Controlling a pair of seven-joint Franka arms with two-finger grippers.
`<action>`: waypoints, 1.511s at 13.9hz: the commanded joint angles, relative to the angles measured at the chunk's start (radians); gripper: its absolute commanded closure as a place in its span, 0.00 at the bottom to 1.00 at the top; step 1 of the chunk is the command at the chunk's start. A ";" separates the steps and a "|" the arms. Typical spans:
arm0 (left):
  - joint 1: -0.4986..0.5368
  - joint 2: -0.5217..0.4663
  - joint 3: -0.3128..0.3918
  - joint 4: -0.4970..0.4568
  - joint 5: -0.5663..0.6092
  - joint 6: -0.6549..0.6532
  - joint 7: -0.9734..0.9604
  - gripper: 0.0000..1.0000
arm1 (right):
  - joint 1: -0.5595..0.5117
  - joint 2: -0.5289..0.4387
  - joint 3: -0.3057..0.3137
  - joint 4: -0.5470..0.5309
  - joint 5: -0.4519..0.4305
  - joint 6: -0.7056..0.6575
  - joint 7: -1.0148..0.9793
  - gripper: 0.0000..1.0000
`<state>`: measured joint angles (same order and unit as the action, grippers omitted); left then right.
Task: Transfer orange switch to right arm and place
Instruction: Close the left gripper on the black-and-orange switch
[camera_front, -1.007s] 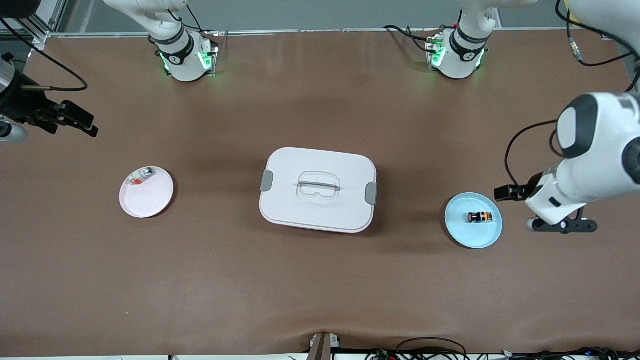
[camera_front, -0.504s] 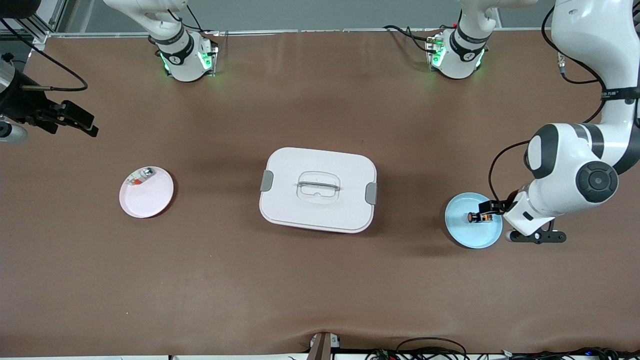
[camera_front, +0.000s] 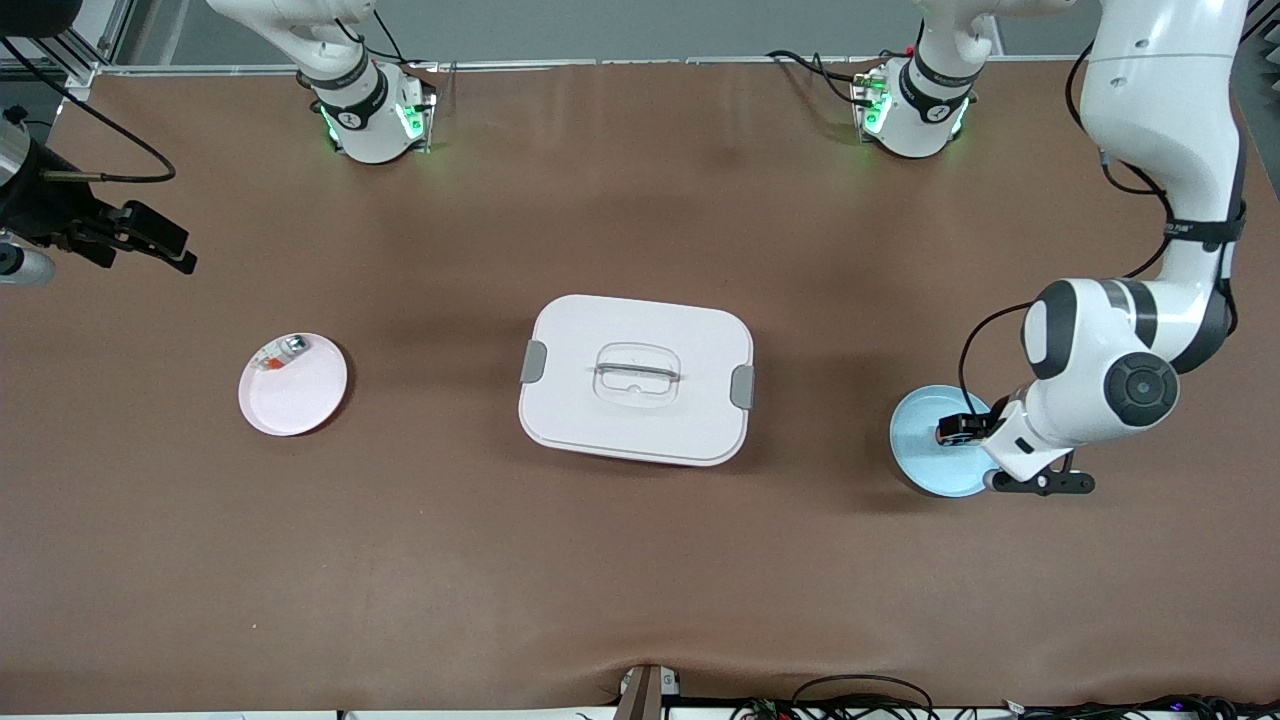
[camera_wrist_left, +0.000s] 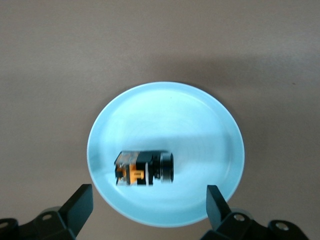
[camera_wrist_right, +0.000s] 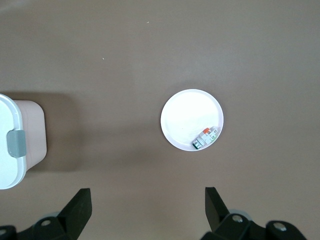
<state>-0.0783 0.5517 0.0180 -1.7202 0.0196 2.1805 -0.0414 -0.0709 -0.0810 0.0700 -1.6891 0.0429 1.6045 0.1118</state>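
Note:
The orange switch (camera_wrist_left: 144, 169), a small black block with orange patches, lies on its side in a light blue plate (camera_wrist_left: 165, 97) near the left arm's end of the table. My left gripper (camera_wrist_left: 149, 201) hangs over the plate (camera_front: 918, 455), open, with one black finger (camera_wrist_left: 81, 200) off each side of the switch and neither touching it. In the front view the left hand (camera_front: 962, 428) covers most of the switch. My right gripper (camera_front: 160, 245) waits in the air at the right arm's end, open (camera_wrist_right: 148, 201) and empty.
A white lidded box (camera_front: 636, 380) with grey clips stands mid-table. A pale plate (camera_front: 300, 400) toward the right arm's end holds a small silver, red and white item (camera_wrist_right: 207, 136). Bare brown table surrounds both plates.
The left arm has swung in from the table's end and lowered, bringing its open gripper from beside the blue plate to over the switch. The right arm has not moved.

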 joint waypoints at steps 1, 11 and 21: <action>0.003 0.034 0.002 0.004 0.003 0.047 0.018 0.00 | -0.021 -0.025 0.014 -0.020 0.018 0.000 -0.006 0.00; 0.009 0.120 0.004 0.004 0.034 0.074 0.018 0.00 | -0.024 -0.026 0.014 -0.021 0.018 -0.003 -0.006 0.00; 0.006 0.126 0.005 0.001 0.036 0.074 0.014 0.00 | -0.026 -0.025 0.013 -0.021 0.018 -0.003 -0.006 0.00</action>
<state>-0.0722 0.6750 0.0205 -1.7203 0.0377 2.2430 -0.0392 -0.0710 -0.0811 0.0699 -1.6891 0.0429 1.6016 0.1119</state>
